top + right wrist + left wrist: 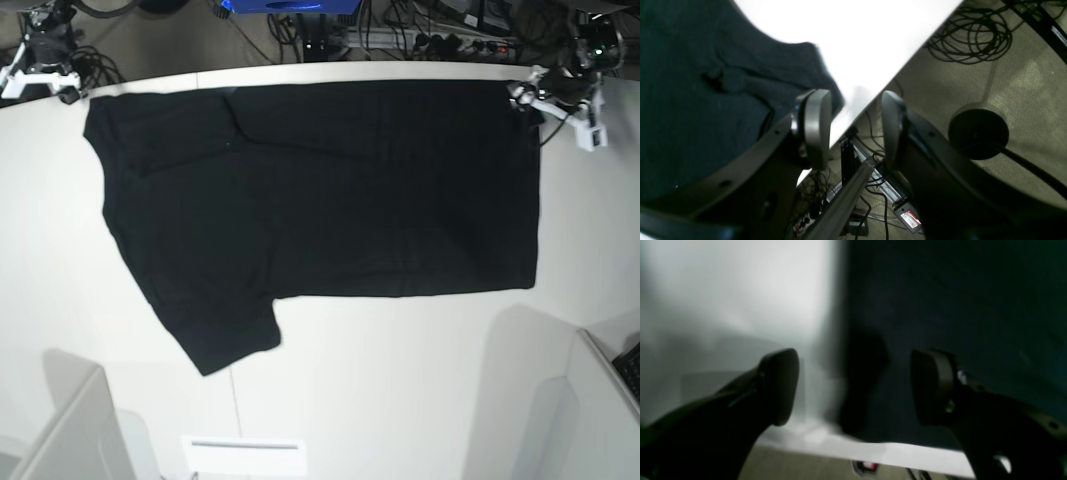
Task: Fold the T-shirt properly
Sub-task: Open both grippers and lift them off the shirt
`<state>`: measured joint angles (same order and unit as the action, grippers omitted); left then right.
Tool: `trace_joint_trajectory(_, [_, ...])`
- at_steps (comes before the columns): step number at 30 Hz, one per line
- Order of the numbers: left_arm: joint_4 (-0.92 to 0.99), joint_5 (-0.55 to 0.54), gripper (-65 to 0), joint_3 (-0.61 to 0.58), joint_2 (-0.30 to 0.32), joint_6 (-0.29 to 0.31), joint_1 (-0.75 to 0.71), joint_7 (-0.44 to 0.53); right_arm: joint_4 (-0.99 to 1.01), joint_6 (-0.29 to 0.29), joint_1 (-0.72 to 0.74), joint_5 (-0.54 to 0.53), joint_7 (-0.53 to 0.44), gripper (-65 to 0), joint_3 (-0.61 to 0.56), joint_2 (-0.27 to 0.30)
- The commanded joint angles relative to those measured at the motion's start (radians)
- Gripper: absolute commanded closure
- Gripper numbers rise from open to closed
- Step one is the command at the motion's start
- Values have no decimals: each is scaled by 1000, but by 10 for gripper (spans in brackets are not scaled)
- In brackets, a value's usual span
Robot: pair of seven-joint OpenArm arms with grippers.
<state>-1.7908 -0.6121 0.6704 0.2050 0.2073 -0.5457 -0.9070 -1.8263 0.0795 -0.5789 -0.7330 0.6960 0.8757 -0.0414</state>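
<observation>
White table (400,370) under bright light, glossy, with a curved far edge. Past that edge, a carpeted floor (1023,83), beige-grey, seen best in the right wrist view. On the carpet, a loose coil of black cable (970,33) near the top, and a round black stand base (978,133) with a dark pole running to the lower right. Under the table edge, an aluminium frame bar (846,196), more black cables, and a small device with a red-and-white label (910,218). At the back in the base view, a power strip (455,42) and something blue (290,5), partly cut off.
</observation>
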Motion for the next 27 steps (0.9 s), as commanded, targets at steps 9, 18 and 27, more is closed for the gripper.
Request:
trace_joint_trajectory(9, [-19, -15, -495, 159, 15, 2, 3, 13, -45, 13, 75, -6, -17, -243, -5, 38])
trace_joint_trajectory(18, [-20, -12, -301, 167, 26, 5, 82, 12, 136, 6, 313, -4, -17, -243, -238, 235])
trace_joint_trajectory(27, [-19, -12, 0, 157, 23, 5, 126, 12, 346, 4, 586, -3, -23, -245, -458, 297])
